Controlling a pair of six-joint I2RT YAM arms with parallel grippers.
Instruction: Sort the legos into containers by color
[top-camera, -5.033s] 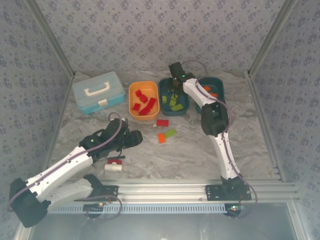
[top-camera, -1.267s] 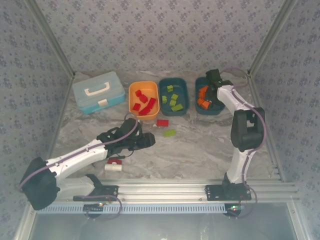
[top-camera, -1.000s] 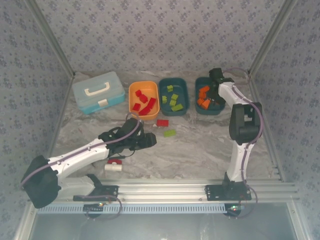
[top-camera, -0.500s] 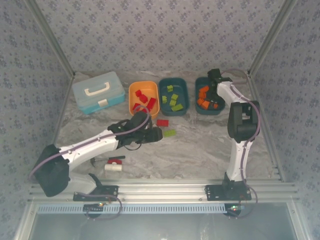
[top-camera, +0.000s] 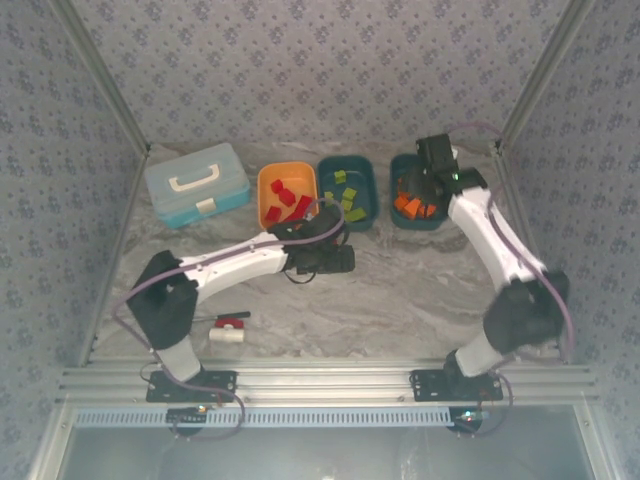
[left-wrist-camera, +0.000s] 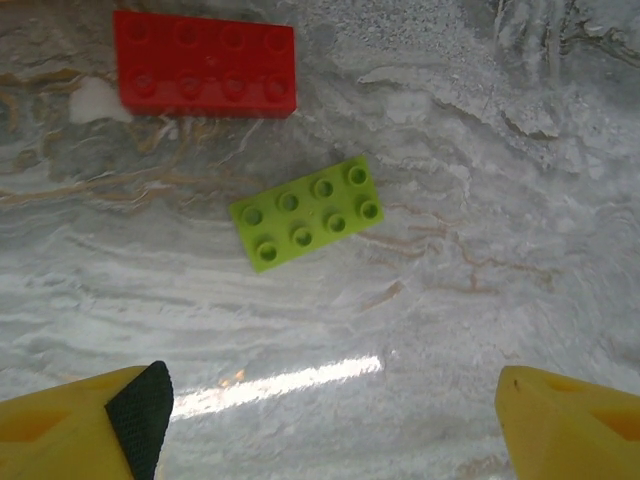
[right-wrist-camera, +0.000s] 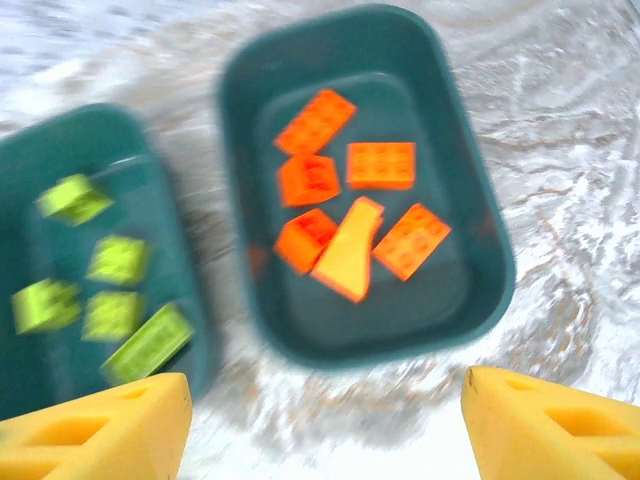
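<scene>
Across the marbled table (top-camera: 400, 300), a light blue case (top-camera: 196, 183) sits at the far left, and three tubs line up beside it: an orange tub (top-camera: 266, 205), a middle teal tub (right-wrist-camera: 40, 140) and a right teal tub (right-wrist-camera: 495, 250). Red bricks (top-camera: 290, 200) lie in the orange tub. The right wrist view is blurred, but what seem to be five lime bricks (right-wrist-camera: 118, 260) lie in the middle tub, and orange bricks (right-wrist-camera: 380, 165) fill the right one. Above those two teal tubs hangs the right gripper (right-wrist-camera: 325, 425), jaws spread and empty. Over bare table hovers the left gripper (left-wrist-camera: 330, 430), jaws released, holding nothing. Beyond its fingertips a loose lime brick (left-wrist-camera: 307, 212) lies flat, with a loose red brick (left-wrist-camera: 205, 62) near it, apart. A red-handled tool (top-camera: 228, 328) rests near the front left
</scene>
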